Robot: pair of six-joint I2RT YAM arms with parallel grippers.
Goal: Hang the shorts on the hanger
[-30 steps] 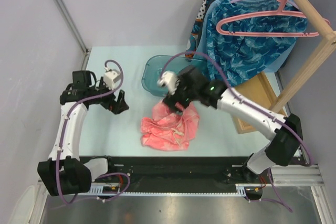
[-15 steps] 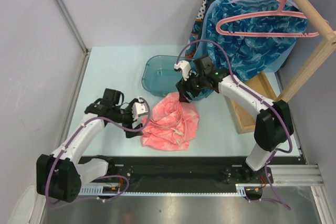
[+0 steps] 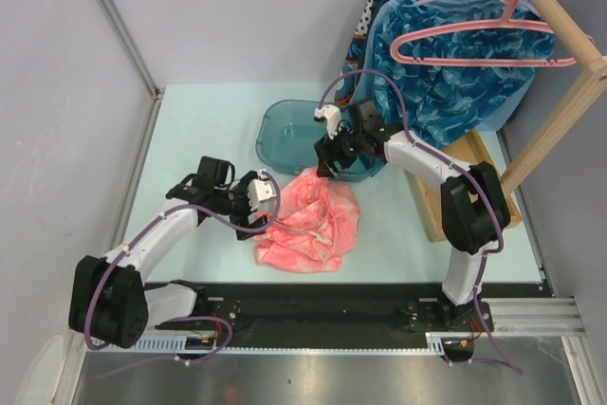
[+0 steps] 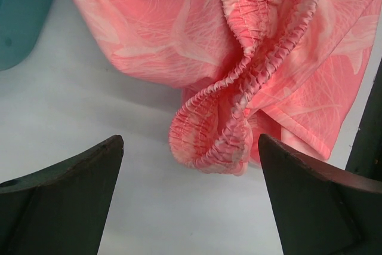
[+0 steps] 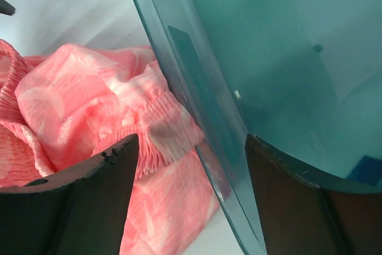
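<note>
Table: pale surface, with a wooden rack at upper right carrying blue patterned garments. The hanger hung on the rack's rod in front of them, well apart from the shorts. Teal tub stood at centre frame; the right wrist view showed its rim and part of its teal interior. The shorts lay crumpled on the table just below the tub, their upper edge against its near wall. Right gripper was poised over that wall, jaws spread and gripping nothing. Left gripper sat at the shorts' left edge, jaws spread fully. The left wrist view alone showed a fold of the gathered waistband lying between the left gripper's fingers, not touching either. The right wrist view alone showed the tub rim running between the right gripper's fingers, with shorts fabric at left.
</note>
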